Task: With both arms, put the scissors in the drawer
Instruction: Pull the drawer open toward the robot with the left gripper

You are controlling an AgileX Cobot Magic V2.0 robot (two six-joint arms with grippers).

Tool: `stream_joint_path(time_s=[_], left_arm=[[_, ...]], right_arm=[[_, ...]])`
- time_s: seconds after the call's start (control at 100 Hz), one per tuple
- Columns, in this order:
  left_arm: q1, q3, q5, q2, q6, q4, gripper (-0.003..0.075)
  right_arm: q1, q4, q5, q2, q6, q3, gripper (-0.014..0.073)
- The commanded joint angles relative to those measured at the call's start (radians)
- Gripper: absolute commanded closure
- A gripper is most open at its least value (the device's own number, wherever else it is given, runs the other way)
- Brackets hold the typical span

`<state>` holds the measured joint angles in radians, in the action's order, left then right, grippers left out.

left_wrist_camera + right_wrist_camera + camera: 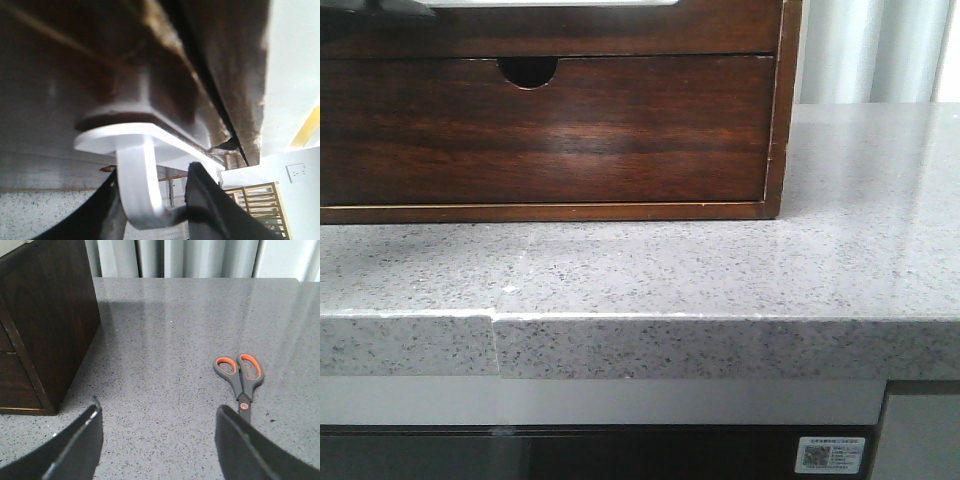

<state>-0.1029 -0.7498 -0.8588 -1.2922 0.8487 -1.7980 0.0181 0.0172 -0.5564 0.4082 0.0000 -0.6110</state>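
Note:
The scissors (242,380), grey with orange-lined finger holes, lie closed and flat on the grey speckled counter, just beyond my right fingertip. My right gripper (157,440) is open and empty above the counter, with the scissors to one side of the gap. The drawer (620,30) is the upper dark reddish-brown one, its whitish handle at the top edge of the front view. In the left wrist view the drawer's wood (100,75) fills the frame close up. My left gripper (152,200) is closed around the white curved handle (140,185) on it. Only part of my left gripper shows in the front view.
The lower drawer with a half-round notch (528,72) sits in the same wooden cabinet (45,325) on the counter (720,270). The counter's front edge (670,345) runs across the front view. Curtains (175,257) hang behind the counter.

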Motion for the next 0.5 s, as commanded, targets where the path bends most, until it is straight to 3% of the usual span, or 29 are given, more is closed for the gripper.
stream_joint_path(time_s=[0.0,0.34,0.49], left_arm=[[0.0,-0.028,-0.074,0.022,0.046,-0.067,0.0568],[0.0,-0.017,-0.205,0.033,0.052,-0.001,0.0587],[0.01,0.039,-0.202,0.099,0.059,0.013,0.0587]], right_arm=[[0.006,-0.001,0.083,0.017,0.0,-0.036,0.0163],[0.006,-0.001,0.083,0.017,0.0,-0.036,0.0163],[0.006,-0.001,0.083,0.017,0.0,-0.036,0.0163]])
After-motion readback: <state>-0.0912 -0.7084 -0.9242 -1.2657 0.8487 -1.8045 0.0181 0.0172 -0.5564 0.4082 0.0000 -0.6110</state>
